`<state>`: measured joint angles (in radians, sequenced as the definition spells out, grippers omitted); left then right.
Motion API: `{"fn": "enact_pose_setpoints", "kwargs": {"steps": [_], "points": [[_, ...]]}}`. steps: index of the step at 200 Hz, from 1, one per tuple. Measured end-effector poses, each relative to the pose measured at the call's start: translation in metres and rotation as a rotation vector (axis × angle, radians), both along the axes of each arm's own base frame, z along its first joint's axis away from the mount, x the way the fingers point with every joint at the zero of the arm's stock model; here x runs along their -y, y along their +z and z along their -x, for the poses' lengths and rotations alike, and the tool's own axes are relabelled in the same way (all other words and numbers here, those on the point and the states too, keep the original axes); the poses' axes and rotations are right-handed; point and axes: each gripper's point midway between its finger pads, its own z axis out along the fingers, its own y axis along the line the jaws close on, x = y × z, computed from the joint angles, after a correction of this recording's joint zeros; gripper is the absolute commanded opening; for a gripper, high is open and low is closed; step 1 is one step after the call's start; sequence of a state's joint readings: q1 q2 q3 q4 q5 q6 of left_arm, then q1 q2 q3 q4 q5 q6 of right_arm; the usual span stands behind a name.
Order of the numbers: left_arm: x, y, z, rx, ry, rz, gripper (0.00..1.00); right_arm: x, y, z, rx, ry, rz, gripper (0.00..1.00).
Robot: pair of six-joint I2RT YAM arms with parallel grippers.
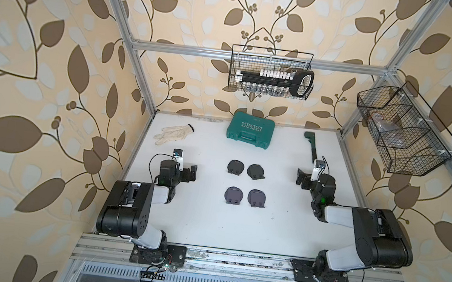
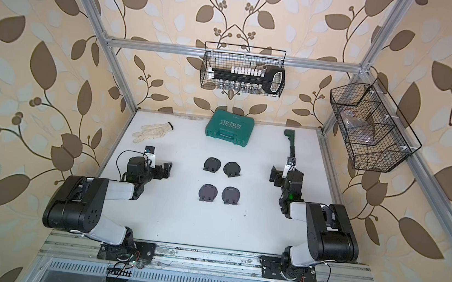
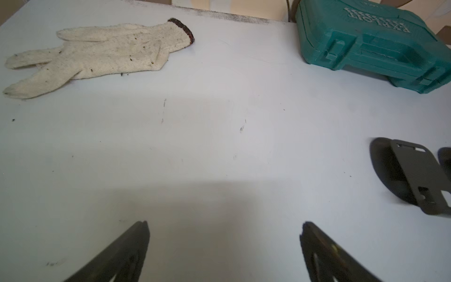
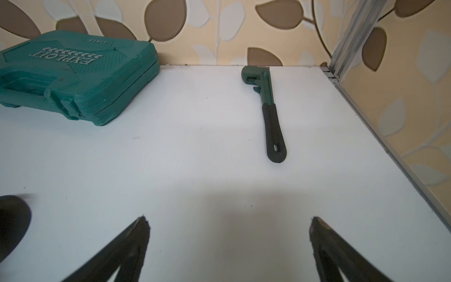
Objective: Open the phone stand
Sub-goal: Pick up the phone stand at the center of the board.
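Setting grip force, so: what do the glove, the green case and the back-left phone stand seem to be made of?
Glove: knitted cotton-like fabric, off-white and limp, with visible weave and a dark red hem.
Green case: moulded hard plastic, matte teal, with raised lettering and moulded latches.
Phone stand: thin dark matte plate with cut-outs; plastic or coated metal, unclear.

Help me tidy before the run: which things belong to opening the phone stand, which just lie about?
Job: four folded dark round phone stands.
Idle: white knit glove; teal plastic tool case; green black-handled wrench; two black wire baskets.
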<state>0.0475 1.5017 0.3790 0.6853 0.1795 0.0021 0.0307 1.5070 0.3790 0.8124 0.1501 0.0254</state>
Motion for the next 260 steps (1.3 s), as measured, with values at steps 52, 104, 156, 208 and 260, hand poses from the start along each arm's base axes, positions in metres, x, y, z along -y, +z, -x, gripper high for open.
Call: {"fn": "enact_pose_setpoints", "kwargs": {"steps": [52,104,156,208,260], "points": [[0.0,0.0,0.0,0.0,0.0,0.0,0.99,0.0,0.0,0.0,0.0,0.0,0.0,0.98],[0.0,0.0,0.0,0.0,0.0,0.0,0.99,0.005,0.0,0.0,0.0,-0.011,-0.002,0.98],[-0.001,-0.003,-0.002,-0.031,0.022,-0.023,0.99,0.005,0.0,0.0,0.0,-0.011,-0.002,0.98],[-0.003,0.046,-0.047,-0.046,0.056,-0.056,0.99,0.017,0.026,-0.005,-0.053,-0.087,-0.016,0.98],[0.013,0.079,-0.06,-0.172,0.099,-0.007,0.99,0.009,0.14,-0.02,0.098,-0.069,-0.187,0.98]]}}
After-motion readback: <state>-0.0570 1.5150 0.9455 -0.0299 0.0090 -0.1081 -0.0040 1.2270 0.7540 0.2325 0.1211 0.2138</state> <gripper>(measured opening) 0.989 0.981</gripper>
